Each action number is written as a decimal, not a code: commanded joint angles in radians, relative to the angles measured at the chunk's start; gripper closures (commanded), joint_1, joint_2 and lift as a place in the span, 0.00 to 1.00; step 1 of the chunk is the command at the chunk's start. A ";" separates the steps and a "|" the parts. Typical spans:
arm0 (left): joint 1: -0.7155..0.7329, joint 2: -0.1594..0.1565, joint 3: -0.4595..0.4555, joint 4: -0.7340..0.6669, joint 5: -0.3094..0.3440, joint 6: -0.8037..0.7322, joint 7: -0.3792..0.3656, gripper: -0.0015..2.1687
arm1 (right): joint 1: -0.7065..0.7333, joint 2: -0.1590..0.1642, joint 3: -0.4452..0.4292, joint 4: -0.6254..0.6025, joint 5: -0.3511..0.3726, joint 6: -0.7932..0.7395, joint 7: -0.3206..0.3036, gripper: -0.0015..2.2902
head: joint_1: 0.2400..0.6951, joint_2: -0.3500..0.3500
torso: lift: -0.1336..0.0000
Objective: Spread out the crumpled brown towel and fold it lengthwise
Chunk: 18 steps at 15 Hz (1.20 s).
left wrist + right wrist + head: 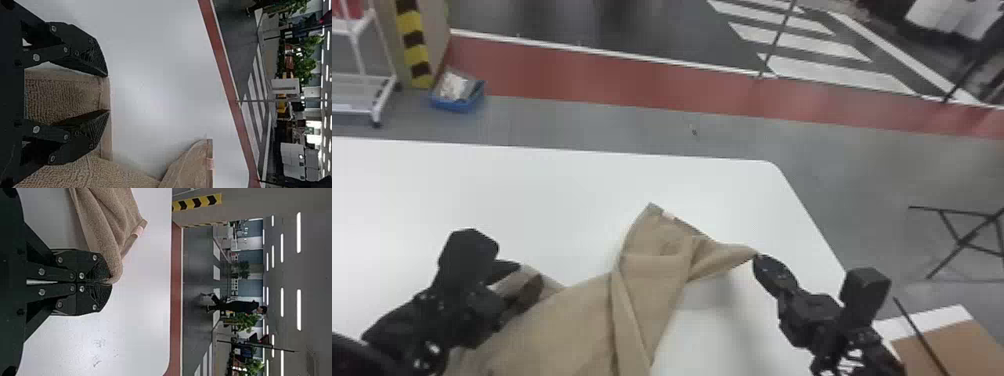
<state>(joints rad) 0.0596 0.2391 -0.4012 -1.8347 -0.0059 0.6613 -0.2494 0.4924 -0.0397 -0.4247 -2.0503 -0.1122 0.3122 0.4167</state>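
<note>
- Stretching across much of the head view, the white counter (482,190) has a rounded far right corner; beyond it lies grey floor (612,125) with a red band (582,70).
- A white wheeled cart (384,97) stands on the floor, at the head view's upper left.
- The brown towel (567,320) lies on the counter, bunched and creased, from the near edge of the view towards the middle, with one corner pointing away and another drawn out to the right.
- A blue box (456,106) sits on the floor near the cart, with pale things in it.
- The left claw (517,280) is wide, its fingers apart over the towel's left part, the hemmed edge showing between them.
- The right claw (758,256) is narrow, pinching the drawn-out corner.
- A small pale tag (668,216) shows on the hem beside the far corner.
</note>
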 commanded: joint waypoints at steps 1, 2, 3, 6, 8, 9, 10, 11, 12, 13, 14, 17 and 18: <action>0.000 0.000 -0.002 0.000 -0.006 0.022 -0.002 0.33 | 0.000 0.000 -0.003 -0.002 -0.003 0.000 0.008 0.59 | 1.00 0.00 | 0.07; 0.000 -0.001 -0.002 0.000 -0.006 0.025 -0.002 0.33 | 0.003 0.000 -0.005 -0.005 -0.004 0.000 0.008 0.59 | 1.00 0.00 | 0.07; 0.000 0.000 -0.005 -0.001 -0.006 0.025 -0.002 0.34 | 0.003 0.000 -0.008 -0.007 -0.006 0.000 0.010 0.59 | 1.00 0.00 | 0.07; 0.008 0.003 0.001 -0.029 0.001 0.059 -0.010 0.46 | 0.005 -0.002 -0.011 -0.010 -0.009 0.000 0.010 0.59 | 1.00 0.00 | 0.07; 0.016 0.009 0.025 -0.066 0.038 0.059 -0.014 0.53 | 0.005 -0.003 -0.016 -0.016 -0.011 -0.006 0.010 0.59 | 1.00 0.00 | 0.07; 0.023 0.011 0.045 -0.083 0.058 0.059 -0.014 0.54 | -0.002 -0.009 -0.022 -0.019 -0.011 -0.028 0.011 0.59 | 1.00 0.00 | 0.07; 0.025 0.011 0.055 -0.104 0.067 0.059 -0.010 0.54 | -0.012 -0.019 -0.032 -0.024 -0.015 -0.031 0.014 0.59 | 1.00 0.00 | 0.07; 0.031 0.012 0.076 -0.132 0.067 0.059 0.002 0.54 | -0.037 -0.028 -0.065 -0.025 -0.034 -0.025 0.031 0.59 | 1.00 0.00 | 0.07; 0.035 0.014 0.099 -0.159 0.072 0.059 0.018 0.54 | -0.066 -0.037 -0.098 -0.024 -0.038 0.006 0.039 0.59 | 1.00 0.00 | 0.07; 0.040 0.017 0.113 -0.178 0.072 0.059 0.033 0.54 | -0.089 -0.043 -0.131 -0.021 -0.044 0.031 0.042 0.59 | 1.00 0.00 | 0.07; 0.054 0.023 0.150 -0.204 0.075 0.059 0.042 0.54 | -0.112 -0.054 -0.161 -0.007 -0.046 0.046 0.045 0.59 | 1.00 0.00 | 0.07; 0.055 0.034 0.202 -0.216 0.086 0.062 0.045 0.54 | -0.193 -0.085 -0.227 0.038 -0.046 0.120 0.045 0.59 | 1.00 0.00 | 0.07; 0.054 0.034 0.209 -0.225 0.087 0.062 0.050 0.54 | -0.209 -0.098 -0.238 0.041 -0.046 0.135 0.045 0.59 | 1.00 0.00 | 0.07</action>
<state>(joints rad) 0.1153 0.2706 -0.2084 -2.0499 0.0785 0.7232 -0.2024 0.3144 -0.1203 -0.6415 -2.0194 -0.1597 0.4161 0.4617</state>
